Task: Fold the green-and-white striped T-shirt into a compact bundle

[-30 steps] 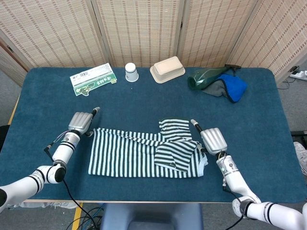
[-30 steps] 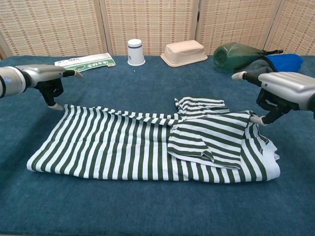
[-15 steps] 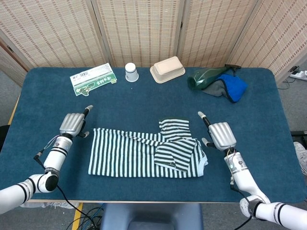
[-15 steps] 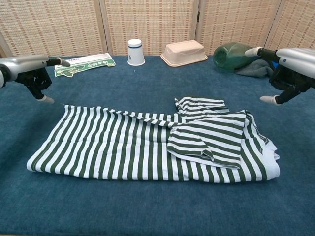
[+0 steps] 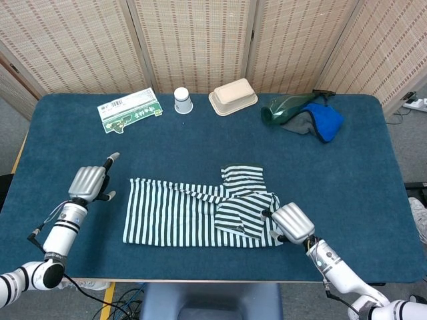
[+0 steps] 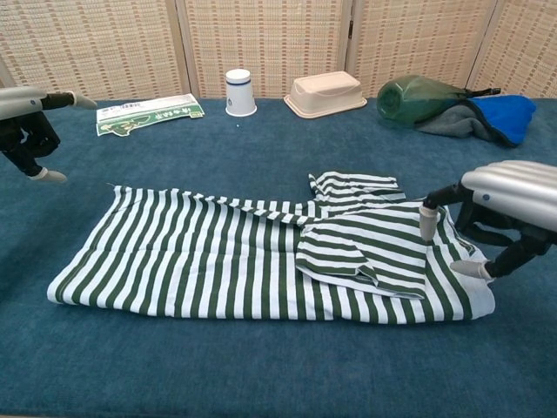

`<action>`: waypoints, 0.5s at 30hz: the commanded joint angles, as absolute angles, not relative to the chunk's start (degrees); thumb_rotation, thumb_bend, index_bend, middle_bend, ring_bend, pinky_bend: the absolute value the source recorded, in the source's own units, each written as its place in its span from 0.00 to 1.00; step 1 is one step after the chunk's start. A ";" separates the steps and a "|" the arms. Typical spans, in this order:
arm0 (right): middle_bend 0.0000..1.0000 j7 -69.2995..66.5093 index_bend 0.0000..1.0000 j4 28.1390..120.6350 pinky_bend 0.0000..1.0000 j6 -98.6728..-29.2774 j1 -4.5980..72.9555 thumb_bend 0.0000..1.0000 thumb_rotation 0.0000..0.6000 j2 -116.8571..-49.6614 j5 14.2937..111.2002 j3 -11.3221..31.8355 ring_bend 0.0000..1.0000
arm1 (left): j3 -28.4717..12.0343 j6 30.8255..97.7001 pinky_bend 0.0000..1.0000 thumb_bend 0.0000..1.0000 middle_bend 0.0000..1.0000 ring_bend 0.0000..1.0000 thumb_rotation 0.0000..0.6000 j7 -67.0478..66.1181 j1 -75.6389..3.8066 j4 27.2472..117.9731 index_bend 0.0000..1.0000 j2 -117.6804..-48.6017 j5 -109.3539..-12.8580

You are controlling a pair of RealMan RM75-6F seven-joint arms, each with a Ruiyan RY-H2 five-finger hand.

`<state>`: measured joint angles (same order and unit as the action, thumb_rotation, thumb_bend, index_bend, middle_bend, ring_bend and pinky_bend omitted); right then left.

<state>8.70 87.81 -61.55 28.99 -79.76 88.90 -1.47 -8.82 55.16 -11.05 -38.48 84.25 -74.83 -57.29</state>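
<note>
- Green-and-white striped T-shirt (image 5: 200, 213) lies flat on the blue tabletop (image 5: 373, 187), near the front edge and a little to the middle; it is already a long band, with one sleeve part turned over on its right end.
- The right hand (image 5: 292, 223) has changed most: half a second ago it was beside the shirt and apart from it, now it is low at the right end of the shirt. In the chest view its fingers (image 6: 427, 223) are curved down and apart, and the tips stand on or just above the cloth — I cannot tell if they already pinch it.
- The left hand (image 5: 88, 181) has gone further from the shirt, toward the left side of the tabletop. It holds nothing, its fingers are partly curled with one pointing forward, and it does not touch the cloth.
- My judgement: the right hand is preparing to take the right end and fold it over toward the left, so the band becomes shorter. The fold is not yet started.
- The risk I see — the loose sleeve layer can slide when only the upper layer is caught.
- At the back stand a paper cup (image 5: 182, 101), a beige box (image 5: 233, 96) and a green packet (image 5: 129, 110), all well apart from the shirt.
</note>
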 commanded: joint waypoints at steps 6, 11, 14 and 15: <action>0.92 10.28 0.43 85.66 1.00 -59.04 29.40 0.27 1.00 -83.01 89.65 -3.08 1.00 | -8.09 55.41 0.97 0.26 0.85 0.78 1.00 -10.95 -37.19 85.21 0.00 -74.11 -57.97; 0.92 11.32 0.44 84.93 1.00 -58.77 29.55 0.27 1.00 -84.46 89.61 -2.94 1.00 | -8.17 55.18 0.97 0.26 0.85 0.78 1.00 -10.46 -36.81 84.79 0.00 -74.32 -58.06; 0.92 11.54 0.44 84.87 1.00 -58.75 29.60 0.27 1.00 -84.71 89.38 -2.70 1.00 | -8.25 55.09 0.97 0.26 0.85 0.78 1.00 -10.23 -36.65 84.56 0.00 -74.33 -58.22; 0.92 11.66 0.44 84.85 1.00 -58.72 29.62 0.28 1.00 -84.76 89.28 -2.64 1.00 | -8.29 55.04 0.97 0.26 0.85 0.78 1.00 -10.16 -36.61 84.47 0.00 -74.34 -58.24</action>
